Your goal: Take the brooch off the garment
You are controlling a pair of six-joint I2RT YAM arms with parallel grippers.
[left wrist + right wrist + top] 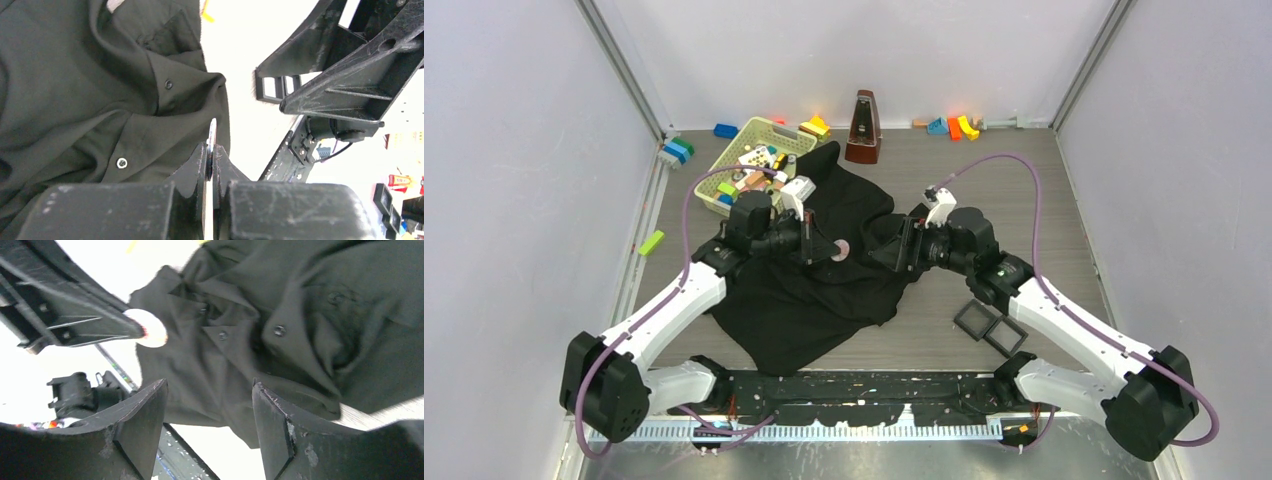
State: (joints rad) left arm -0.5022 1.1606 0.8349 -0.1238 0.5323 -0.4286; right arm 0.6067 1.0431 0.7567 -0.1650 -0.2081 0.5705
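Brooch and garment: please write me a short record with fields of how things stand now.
brooch: round pinkish disc, clamped edge-on in left gripper
garment: black shirt, crumpled on table
attachment: cannot tell whether brooch is pinned to garment
right gripper: open, holding nothing

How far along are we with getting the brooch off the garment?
Done: the left gripper is shut on the brooch, pinching it edge-on. In hand: passing it to the right gripper above the black garment; I cannot tell whether it is detached yet. Left: carry it clear. The right gripper is open, gripping nothing.
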